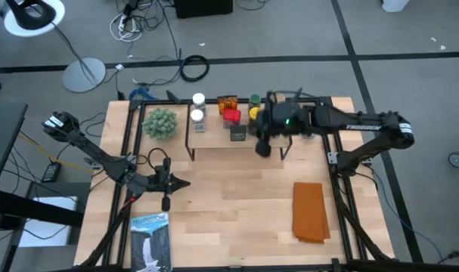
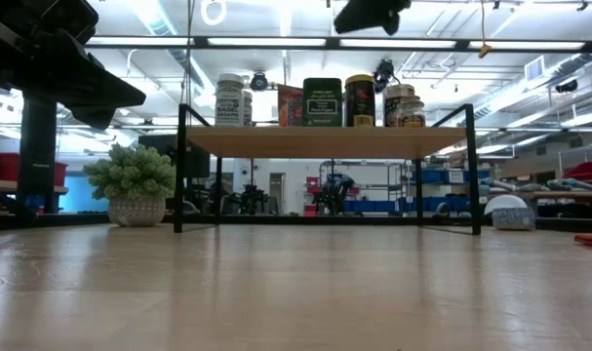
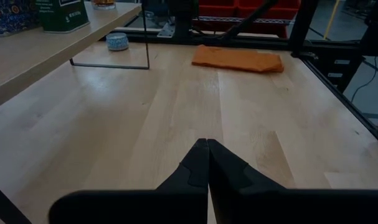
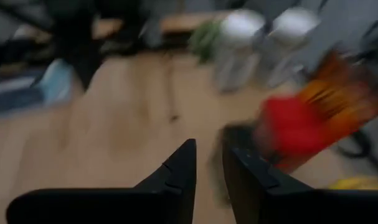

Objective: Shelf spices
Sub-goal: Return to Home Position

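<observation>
The shelf [image 1: 214, 143] stands at the table's far middle on thin black legs. The spices stand on its top board: white-lidded jars [image 1: 197, 107], an orange-brown packet [image 1: 227, 101], a red box [image 1: 231, 115], a dark box [image 1: 238, 134], and green [image 1: 255, 99] and yellow [image 1: 253, 112] lids. In the low view they line the board [image 2: 322, 101]. My right gripper [image 4: 207, 149] hovers above the shelf's right part [image 1: 264, 145], its fingers a little apart and holding nothing. My left gripper [image 3: 207, 149] waits shut over the table's left middle [image 1: 180, 183].
A potted plant [image 1: 159, 122] stands left of the shelf. A blue-and-white flat package [image 1: 151, 240] lies near the front left, and a folded orange cloth [image 1: 309, 213] at the front right. A small round tin [image 3: 117, 42] sits on the table by a shelf leg. Bare wood [image 1: 229, 204] lies before the shelf.
</observation>
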Motion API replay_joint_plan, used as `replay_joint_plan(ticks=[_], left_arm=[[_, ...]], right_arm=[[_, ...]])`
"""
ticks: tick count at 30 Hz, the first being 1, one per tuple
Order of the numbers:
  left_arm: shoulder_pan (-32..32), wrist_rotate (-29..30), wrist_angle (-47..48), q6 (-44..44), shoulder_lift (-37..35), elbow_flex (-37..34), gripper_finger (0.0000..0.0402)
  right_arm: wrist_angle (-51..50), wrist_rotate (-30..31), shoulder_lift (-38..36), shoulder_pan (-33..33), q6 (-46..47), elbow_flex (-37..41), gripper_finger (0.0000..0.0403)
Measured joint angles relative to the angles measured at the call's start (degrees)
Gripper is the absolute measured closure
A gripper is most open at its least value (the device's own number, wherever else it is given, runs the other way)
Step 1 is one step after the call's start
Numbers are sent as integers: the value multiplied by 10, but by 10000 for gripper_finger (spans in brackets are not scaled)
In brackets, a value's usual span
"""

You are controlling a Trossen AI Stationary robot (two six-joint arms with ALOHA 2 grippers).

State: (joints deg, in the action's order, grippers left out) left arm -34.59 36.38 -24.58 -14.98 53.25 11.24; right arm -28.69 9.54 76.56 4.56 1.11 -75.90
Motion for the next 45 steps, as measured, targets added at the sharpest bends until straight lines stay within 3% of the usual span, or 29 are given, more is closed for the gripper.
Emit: replay_joint_plan(ticks=[4,8,14,20,30,36,45], left_arm=[[0,0,-1,-22,0,0,396],[2,-20,-6,-45,-1,0,396],[25,-87,9,-8,-16,0,396],[54,-133,116,25,-117,0,396],[128,-222,265,114,-341,0,396],[189,-307,303,135,-402,0,396],[252,-376,320,151,-457,-1,396]], right_arm=[[-24,-2,1,-48,33,42,326],[-5,38,-4,-90,73,133,325],[142,45,-47,-134,166,305,327],[297,39,-83,-175,190,411,326],[308,42,-88,-192,195,438,325],[308,62,-88,-191,183,438,325],[308,71,-88,-190,176,438,325]])
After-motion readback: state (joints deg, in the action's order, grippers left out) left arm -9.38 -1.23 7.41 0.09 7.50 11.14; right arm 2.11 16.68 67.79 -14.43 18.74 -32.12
